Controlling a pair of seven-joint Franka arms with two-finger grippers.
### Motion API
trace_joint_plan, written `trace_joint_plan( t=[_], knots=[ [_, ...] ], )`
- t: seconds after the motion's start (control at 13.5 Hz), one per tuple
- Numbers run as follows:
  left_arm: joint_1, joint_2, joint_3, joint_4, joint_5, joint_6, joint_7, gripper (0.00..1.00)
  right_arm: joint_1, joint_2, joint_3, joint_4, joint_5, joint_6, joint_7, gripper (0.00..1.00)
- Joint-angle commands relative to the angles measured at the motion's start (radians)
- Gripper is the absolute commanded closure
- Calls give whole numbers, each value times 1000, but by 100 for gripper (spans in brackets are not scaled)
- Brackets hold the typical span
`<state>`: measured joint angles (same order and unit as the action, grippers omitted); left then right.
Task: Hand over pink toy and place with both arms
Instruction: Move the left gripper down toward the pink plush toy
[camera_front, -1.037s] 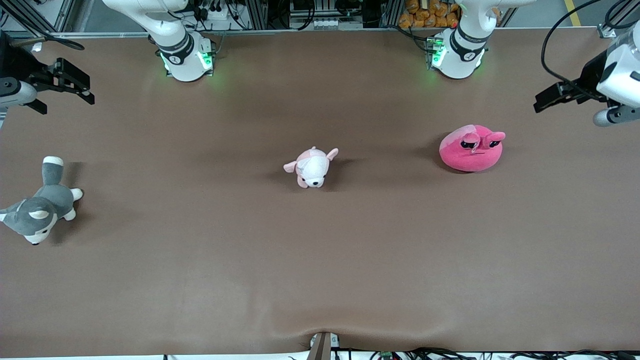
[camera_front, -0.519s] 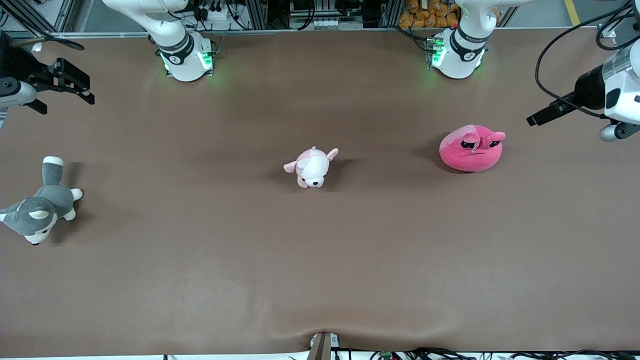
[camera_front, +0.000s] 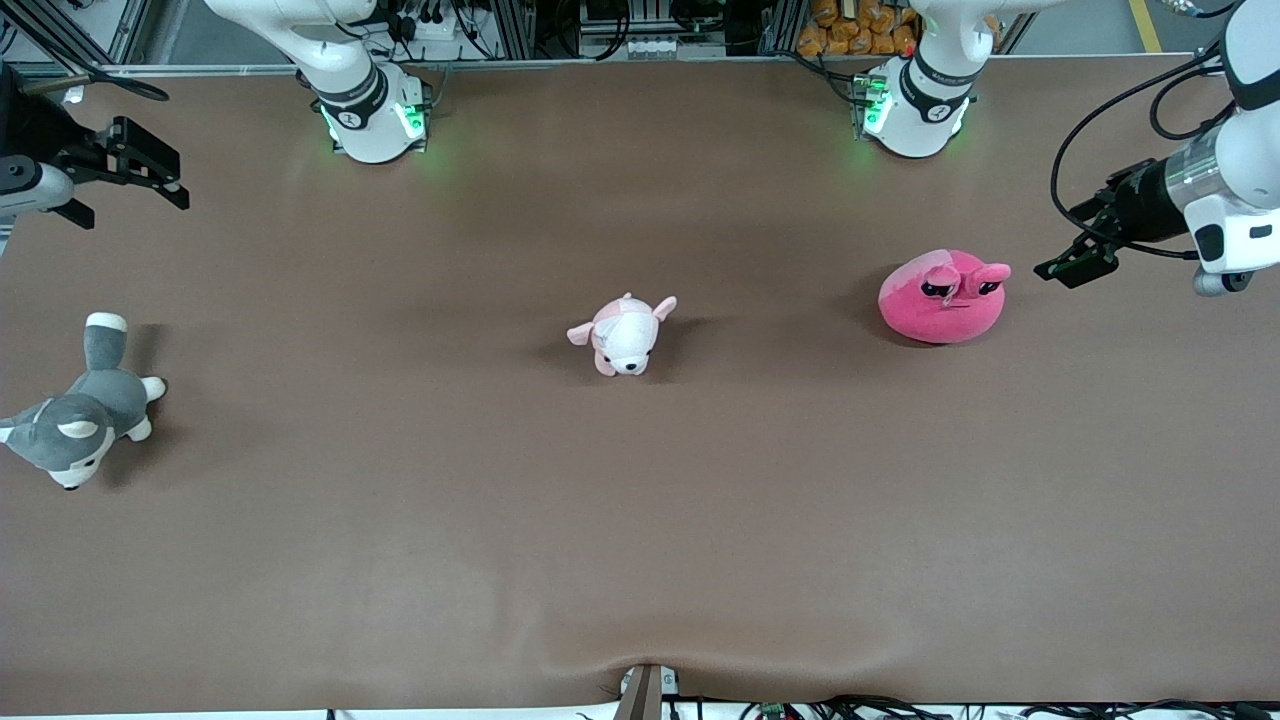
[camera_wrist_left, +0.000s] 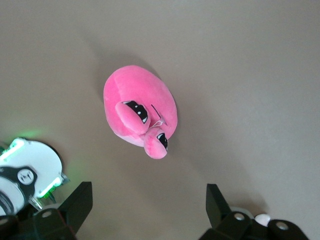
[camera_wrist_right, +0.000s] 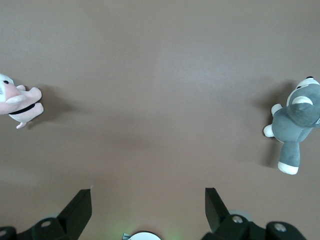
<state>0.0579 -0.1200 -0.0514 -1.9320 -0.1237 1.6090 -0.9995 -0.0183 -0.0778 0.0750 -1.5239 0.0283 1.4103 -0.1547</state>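
The pink toy (camera_front: 945, 297), a round hot-pink plush with droopy black eyes, lies on the brown table toward the left arm's end. My left gripper (camera_front: 1068, 265) hangs in the air just beside it, at the table's end, apart from it. In the left wrist view the pink toy (camera_wrist_left: 137, 107) lies ahead of the open left gripper (camera_wrist_left: 148, 192), with nothing between the fingers. My right gripper (camera_front: 135, 190) waits open over the right arm's end of the table. The right wrist view shows the right gripper (camera_wrist_right: 148, 192) with bare table between its fingers.
A small pale pink-and-white puppy plush (camera_front: 625, 335) lies mid-table. A grey-and-white husky plush (camera_front: 80, 420) lies at the right arm's end, nearer the front camera than the right gripper. Both show in the right wrist view: puppy (camera_wrist_right: 17, 102), husky (camera_wrist_right: 295, 117).
The left arm has swung its gripper down and inward toward the pink toy, turning as it went. The right arm and the plush toys have not moved.
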Motion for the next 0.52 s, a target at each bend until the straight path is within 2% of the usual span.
trace_joint_plan(
  t=[0.0,0.37,0.44],
  knots=[
    [10,28,-10,-4,-17,0,-102,0,-29,10,16,24,22,-14,-8,0],
    [11,65,-10,4,-5,-4,-448,0,-29,10,16,24,22,-14,-8,0],
    [14,65,-10,-7,-4,-3,-465,0,-29,10,16,24,22,-14,-8,0]
  ],
)
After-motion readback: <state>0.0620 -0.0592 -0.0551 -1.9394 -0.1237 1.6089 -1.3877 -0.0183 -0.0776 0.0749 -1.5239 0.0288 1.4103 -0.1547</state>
